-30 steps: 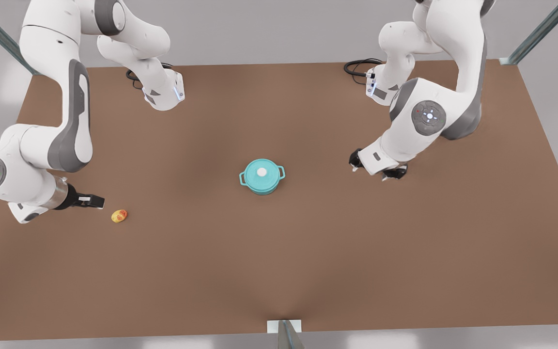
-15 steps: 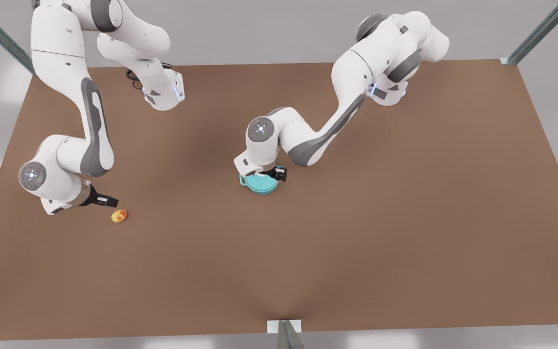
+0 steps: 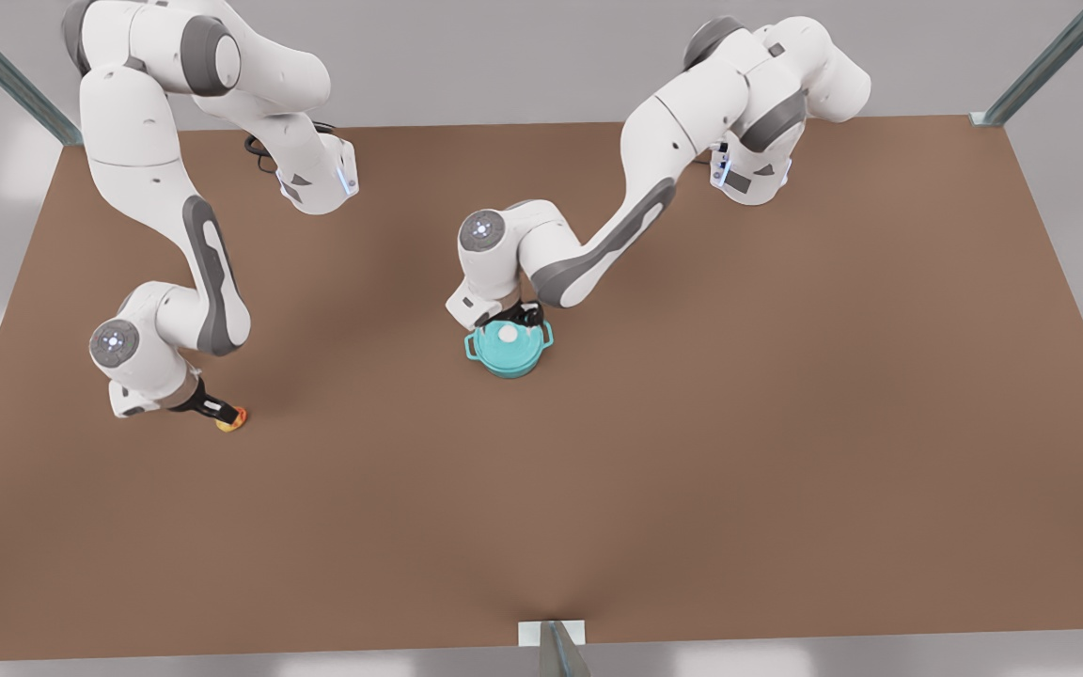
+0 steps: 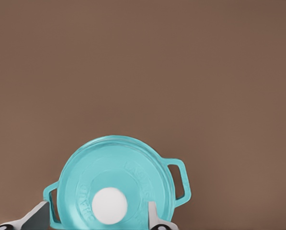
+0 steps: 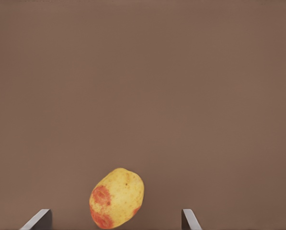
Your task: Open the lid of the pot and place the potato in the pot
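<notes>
The teal pot [image 3: 510, 361] stands mid-table with its lid [image 3: 494, 340] on, white knob up. In the left wrist view the lid [image 4: 133, 172] and both loop handles of the pot [image 4: 180, 179] show from above. My left gripper [image 3: 521, 318] hangs just over the lid; it [image 4: 97, 214] is open, a finger on either side of the knob, not touching it. The yellow potato [image 3: 234, 422] with orange-red patches lies at the front view's left. My right gripper [image 3: 225, 411] is down at it, open [image 5: 115, 219], the potato [image 5: 117, 197] lying between its fingers [image 5: 40, 219], which stand well apart from it.
The brown table [image 3: 692, 451] stretches wide around both objects. The two arm bases [image 3: 316, 179] [image 3: 748, 174] stand at the far edge. A small metal bracket [image 3: 551, 635] sits at the near edge.
The left arm swung from the front view's right over to the pot and now hovers at the knob. The right gripper advanced and lowered until it reached the potato.
</notes>
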`<state>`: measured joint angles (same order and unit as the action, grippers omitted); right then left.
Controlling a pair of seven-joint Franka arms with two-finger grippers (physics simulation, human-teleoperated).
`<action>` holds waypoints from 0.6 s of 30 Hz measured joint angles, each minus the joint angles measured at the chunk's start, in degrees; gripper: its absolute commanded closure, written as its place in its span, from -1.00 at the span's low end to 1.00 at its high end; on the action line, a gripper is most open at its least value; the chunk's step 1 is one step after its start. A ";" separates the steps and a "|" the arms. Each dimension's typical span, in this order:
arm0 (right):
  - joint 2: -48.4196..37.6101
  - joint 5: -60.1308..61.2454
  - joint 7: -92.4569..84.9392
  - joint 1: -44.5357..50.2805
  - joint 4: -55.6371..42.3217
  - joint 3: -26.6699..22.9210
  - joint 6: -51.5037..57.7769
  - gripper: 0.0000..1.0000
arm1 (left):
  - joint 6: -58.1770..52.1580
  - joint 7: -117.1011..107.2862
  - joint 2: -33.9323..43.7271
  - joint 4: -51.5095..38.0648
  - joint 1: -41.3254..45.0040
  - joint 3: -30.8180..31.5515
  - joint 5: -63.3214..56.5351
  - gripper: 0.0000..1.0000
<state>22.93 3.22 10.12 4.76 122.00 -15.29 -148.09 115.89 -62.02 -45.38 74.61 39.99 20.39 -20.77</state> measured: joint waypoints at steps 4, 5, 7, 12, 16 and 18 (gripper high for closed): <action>1.44 -0.01 1.12 -1.22 0.36 0.00 -4.02 -1.00 | 0.92 -3.83 -0.24 1.28 0.09 0.01 -0.13 -1.00; 1.90 0.00 1.36 -1.25 0.46 0.01 -4.96 -1.00 | 1.31 -4.66 -0.24 1.95 0.09 0.00 -0.14 -1.00; 2.24 0.01 1.87 -1.10 0.87 0.20 -6.42 -1.00 | 2.14 -6.28 -0.30 2.68 0.10 -0.01 -0.16 -1.00; 2.96 0.03 3.32 -0.03 1.21 0.60 -8.64 -1.00 | 3.99 -9.66 -1.11 3.37 0.01 -0.04 -0.52 -1.00; 3.26 0.08 4.47 -0.48 1.73 0.49 -9.58 -1.00 | 4.76 -11.90 -1.83 3.44 0.02 -0.09 -1.46 -1.00; 3.29 0.09 5.29 -0.53 2.01 0.33 -9.86 -1.00 | 5.00 -12.84 -2.16 3.43 0.01 -0.08 -1.93 -0.89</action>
<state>26.23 3.31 15.40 4.23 124.01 -14.96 -157.95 120.88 -74.87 -47.53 78.04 39.99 20.31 -22.71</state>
